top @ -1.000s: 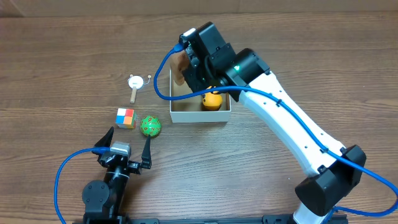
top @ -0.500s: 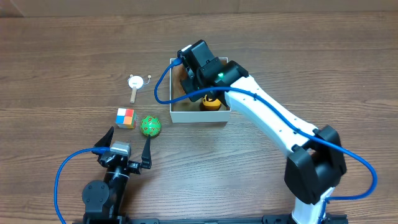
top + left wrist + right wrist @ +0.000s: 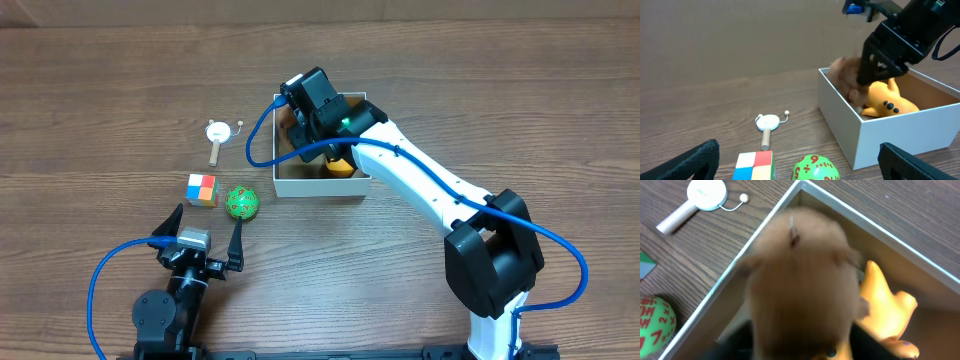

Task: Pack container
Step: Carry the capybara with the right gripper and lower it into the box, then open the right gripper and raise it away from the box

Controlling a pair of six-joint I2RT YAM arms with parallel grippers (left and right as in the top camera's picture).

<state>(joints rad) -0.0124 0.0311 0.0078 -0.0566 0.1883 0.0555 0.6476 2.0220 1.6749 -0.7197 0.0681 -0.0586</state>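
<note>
The container is a shallow white-walled box with a brown inside, just behind the table's middle. A yellow toy lies in it. My right gripper reaches down into the box's left part. Its fingers stand apart on either side of a blurred brown plush toy, which is low inside the box. My left gripper rests wide open near the front edge, with nothing between its fingers.
A colour cube and a green ball with red numbers lie left of the box, just ahead of the left gripper. A small white disc on a wooden handle lies further back.
My right gripper has lowered the brown plush from above the box's back left corner into the box, and its fingers have parted. The left arm has not moved.
</note>
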